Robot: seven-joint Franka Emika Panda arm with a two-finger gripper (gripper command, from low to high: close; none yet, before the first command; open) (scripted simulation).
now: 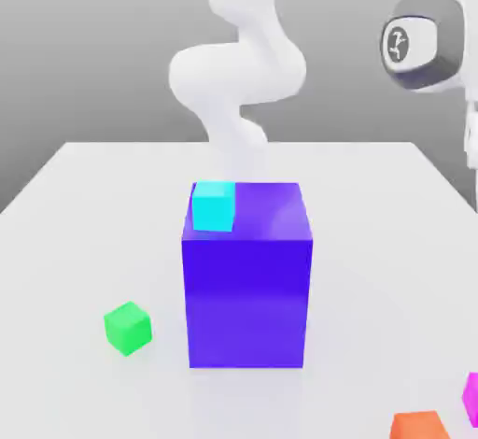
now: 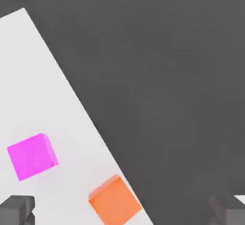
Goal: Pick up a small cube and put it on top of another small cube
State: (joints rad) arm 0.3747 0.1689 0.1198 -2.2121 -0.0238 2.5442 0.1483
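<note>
Exterior view first, and we take things by size: the white table spreads under everything, matte and pale, and the white arm curls up behind the big blue-violet block, a tall, glossy, sharp-edged box standing mid-table. On that block's top, at the corner toward the exterior view's left, sits a small cyan cube. A small green cube rests on the table near the block, on the exterior view's left. At the lower corner on the exterior view's right lie the small orange cube and, just beside it, the small magenta cube, both cut by the picture's edge. From the hand view we see the magenta cube flat on the table, a little apart from the orange cube, which sits close to the table's edge. The gripper hangs above them with its fingers spread wide and nothing between them. We judge the magenta cube to be light, rigid and smooth-faced, so possibly a little slippery; a square hold across two opposite flat sides, near mid-height, should serve us best, keeping the fingers off the orange neighbour.
</note>
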